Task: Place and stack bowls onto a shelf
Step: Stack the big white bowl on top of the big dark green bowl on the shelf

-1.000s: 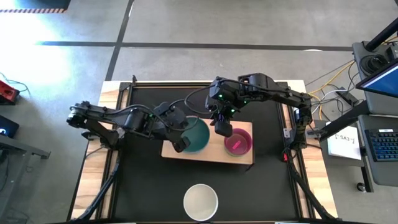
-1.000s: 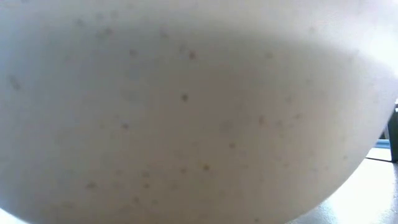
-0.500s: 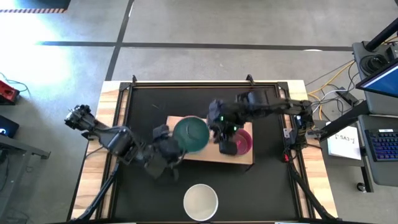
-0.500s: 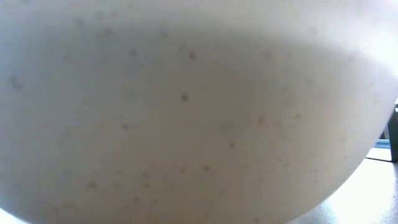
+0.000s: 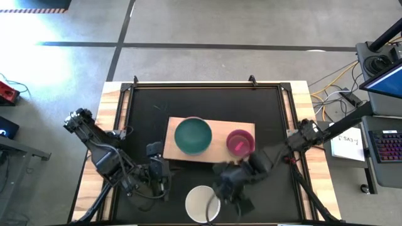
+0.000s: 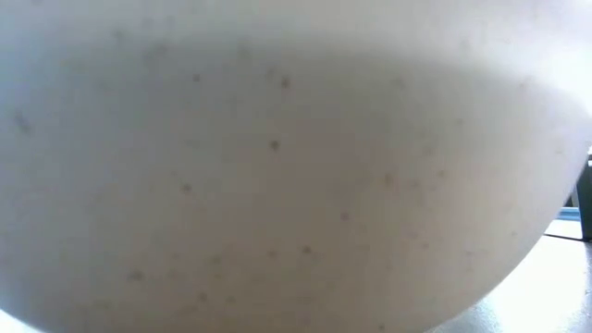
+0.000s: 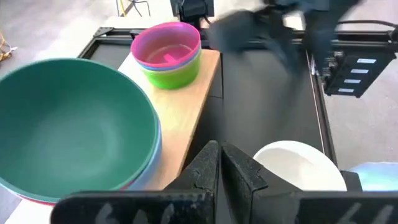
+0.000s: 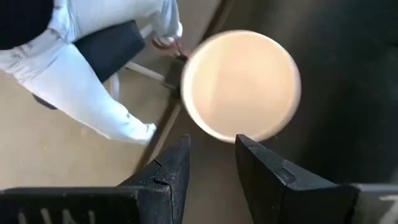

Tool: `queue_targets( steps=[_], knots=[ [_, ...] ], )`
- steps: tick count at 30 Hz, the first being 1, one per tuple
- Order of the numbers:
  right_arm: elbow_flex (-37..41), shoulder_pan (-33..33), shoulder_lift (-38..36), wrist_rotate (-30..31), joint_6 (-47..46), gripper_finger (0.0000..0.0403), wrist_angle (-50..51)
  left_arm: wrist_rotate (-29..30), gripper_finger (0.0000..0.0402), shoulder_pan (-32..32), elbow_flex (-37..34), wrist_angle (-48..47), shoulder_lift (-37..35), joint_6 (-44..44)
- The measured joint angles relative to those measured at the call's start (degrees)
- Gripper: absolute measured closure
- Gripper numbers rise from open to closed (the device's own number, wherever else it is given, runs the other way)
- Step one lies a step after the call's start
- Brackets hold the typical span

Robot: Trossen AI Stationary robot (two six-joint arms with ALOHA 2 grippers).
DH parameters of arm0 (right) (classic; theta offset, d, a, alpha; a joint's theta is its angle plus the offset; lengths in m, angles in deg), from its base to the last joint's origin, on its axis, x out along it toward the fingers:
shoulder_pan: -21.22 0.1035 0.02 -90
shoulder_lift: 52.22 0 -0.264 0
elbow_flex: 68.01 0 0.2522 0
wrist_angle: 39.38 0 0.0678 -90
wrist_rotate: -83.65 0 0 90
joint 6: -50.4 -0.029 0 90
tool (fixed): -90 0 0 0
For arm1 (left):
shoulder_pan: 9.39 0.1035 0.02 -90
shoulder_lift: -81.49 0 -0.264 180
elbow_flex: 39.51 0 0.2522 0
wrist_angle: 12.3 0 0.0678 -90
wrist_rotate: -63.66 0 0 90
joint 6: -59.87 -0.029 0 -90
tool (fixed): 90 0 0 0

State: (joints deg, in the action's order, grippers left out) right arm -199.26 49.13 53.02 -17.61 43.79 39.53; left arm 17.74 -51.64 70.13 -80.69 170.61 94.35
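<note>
The shelf (image 5: 213, 149), a pale wood board, lies mid-table. On it, a green bowl (image 5: 193, 136) tops a stack at the left. A magenta bowl (image 7: 166, 45) sits nested in a yellow-green bowl (image 7: 175, 73) at the right. A cream-white bowl (image 5: 202, 204) stands alone on the black top at the near edge and fills the low view (image 6: 277, 166). My left gripper (image 7: 219, 157) is shut and hangs near-left of the shelf (image 5: 161, 181). My right gripper (image 8: 211, 149) is open above the table just right of the white bowl (image 8: 242, 84), with nothing between its fingers.
The black tabletop (image 5: 144, 107) has wooden side rails (image 5: 110, 107). Beyond the near edge, a person's legs in light trousers (image 8: 81, 81) and a chair base show in the right wrist view. A desk with a keyboard (image 5: 386, 147) stands to the right of the table.
My left gripper has swung away from the green bowl stack toward the table's near-left, staying shut. My right gripper has swept from above the magenta bowl toward the near edge and down, ending beside the white bowl. The bowls have kept their places.
</note>
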Motion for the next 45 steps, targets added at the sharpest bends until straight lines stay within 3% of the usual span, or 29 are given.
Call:
queue_targets(
  steps=[8,20,23,33,45],
  knots=[
    [10.2,5.3,0.0,5.5,-5.9,0.0284,-13.9,0.0,0.0401,-2.0,0.0,-0.4,1.2,1.1],
    [25.0,7.5,0.0,8.9,-5.9,0.0284,-29.8,1.1,0.0402,-1.9,0.0,-0.4,3.0,7.9],
    [27.7,8.1,0.0,8.9,-5.3,0.0284,-34.3,4.1,0.0402,-2.3,0.0,-0.4,3.0,8.7],
    [31.0,9.6,1.1,8.9,-1.2,0.0284,-41.1,8.0,0.0402,-2.6,0.0,0.0,3.3,9.8],
    [31.1,9.7,6.3,12.8,5.8,0.0284,-44.6,8.2,0.0402,-2.7,0.0,1.0,3.5,9.6]
  ],
)
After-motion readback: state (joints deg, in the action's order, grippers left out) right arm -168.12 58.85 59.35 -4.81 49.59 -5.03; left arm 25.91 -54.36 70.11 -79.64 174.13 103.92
